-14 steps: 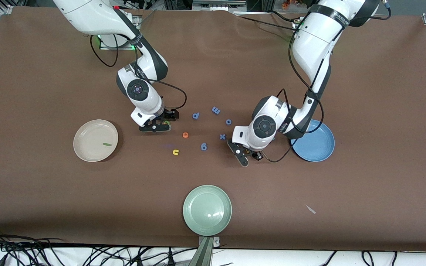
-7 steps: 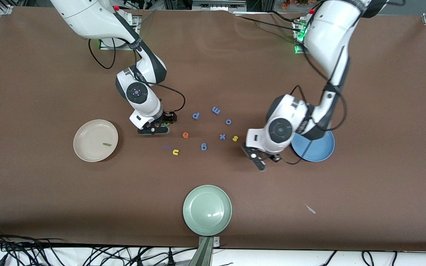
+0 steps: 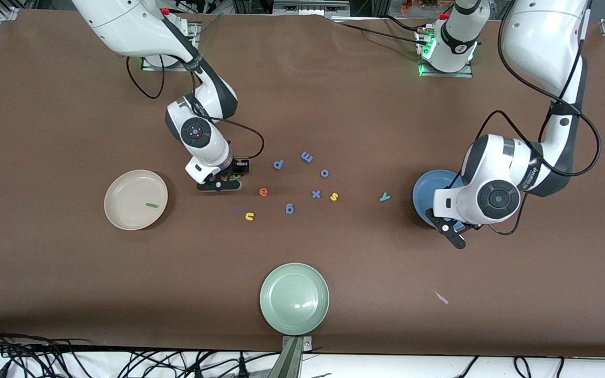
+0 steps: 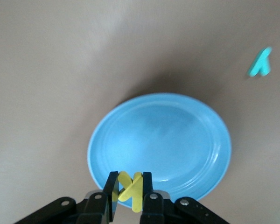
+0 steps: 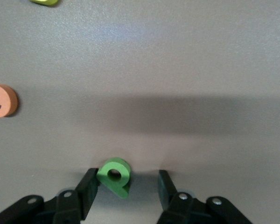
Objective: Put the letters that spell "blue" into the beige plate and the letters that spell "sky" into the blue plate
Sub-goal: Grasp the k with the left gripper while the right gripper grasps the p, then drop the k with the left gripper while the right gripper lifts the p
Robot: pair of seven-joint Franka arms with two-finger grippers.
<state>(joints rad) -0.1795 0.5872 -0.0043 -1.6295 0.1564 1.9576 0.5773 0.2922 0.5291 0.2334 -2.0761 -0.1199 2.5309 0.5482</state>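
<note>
Inspected at a two-arm sorting stage, with neither word complete. Found the left gripper (image 4: pixel 129 192) raised over the rim of the blue plate (image 4: pixel 177 140), fingers pinched on the yellow k (image 4: pixel 130 189); judged as positioned for release into that plate, not yet let go. Noted the teal y (image 3: pixel 384 197) lying on the table just beside the blue plate, toward the right arm's end, and the yellow s (image 3: pixel 334 197) farther that way, next to a periwinkle x (image 3: pixel 316 194); both still to be collected.

Found the right gripper (image 5: pixel 126 184) down at the table, fingers spread to either side of the green b (image 5: pixel 114 176), one fingertip (image 5: pixel 89 184) touching it and the other apart; judged as set for a pinch. Seen near that gripper: orange e (image 3: pixel 263 191) and yellow u (image 3: pixel 249 216), both loose on the table. Recorded the dark-green l (image 3: pixel 151 205) already lying in the beige plate (image 3: pixel 124 210). Left untouched: the remaining periwinkle letters and the pale green plate (image 3: pixel 294 298), nearest the front camera.
</note>
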